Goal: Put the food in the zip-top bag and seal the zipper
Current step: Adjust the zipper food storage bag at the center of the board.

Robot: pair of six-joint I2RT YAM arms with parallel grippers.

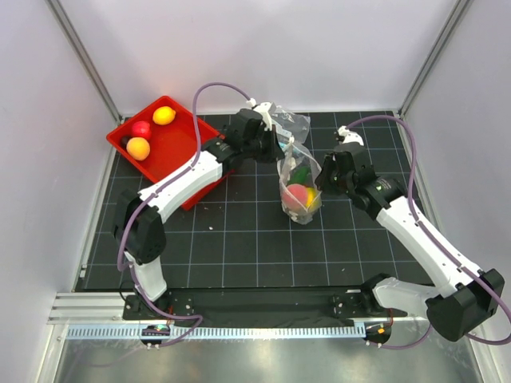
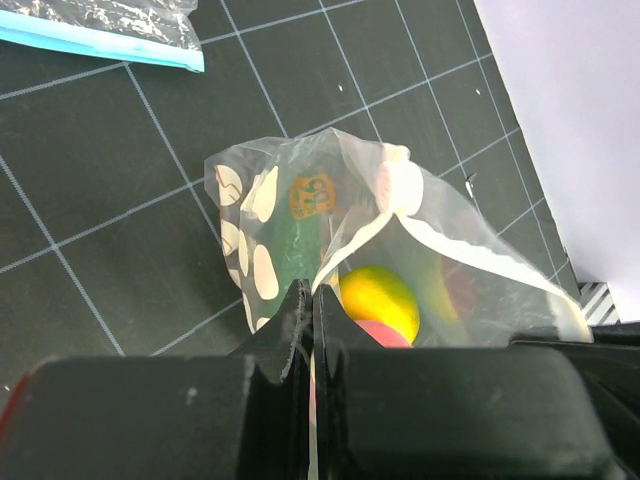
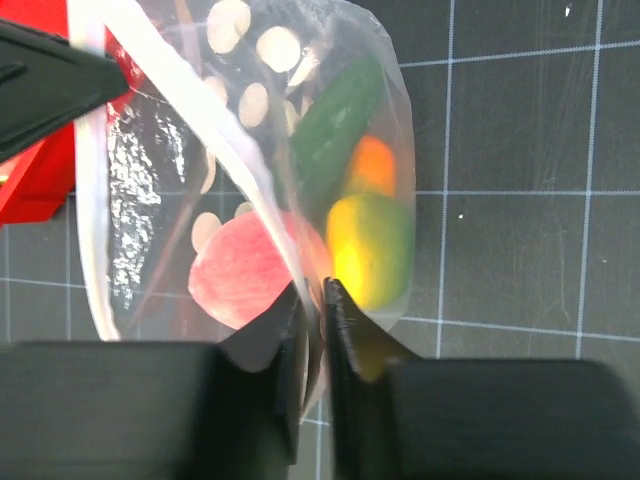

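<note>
Black gridded worktop [image 1: 239, 239], white walls.
Bag [image 1: 301, 191]: centre, upright, mouth open, holding peach [image 3: 245, 270], yellow piece [image 3: 372, 245], green piece [image 3: 335, 120].
Left jaws: closed on bag rim from 11 o'clock.
Right jaws: nearly closed, pinching zipper [image 3: 88, 200] from 3 o'clock.
Red tray [image 1: 180, 155], 10 o'clock: four fruits [image 1: 138, 148].
Pouch [image 1: 289, 122], 12 o'clock.

Place: it was a robot test lab.
Walls: plain white panels [image 1: 263, 48] stood beyond the left gripper [image 1: 283, 152].
Floor: a black grid mat [image 1: 239, 239] lay under it.
</note>
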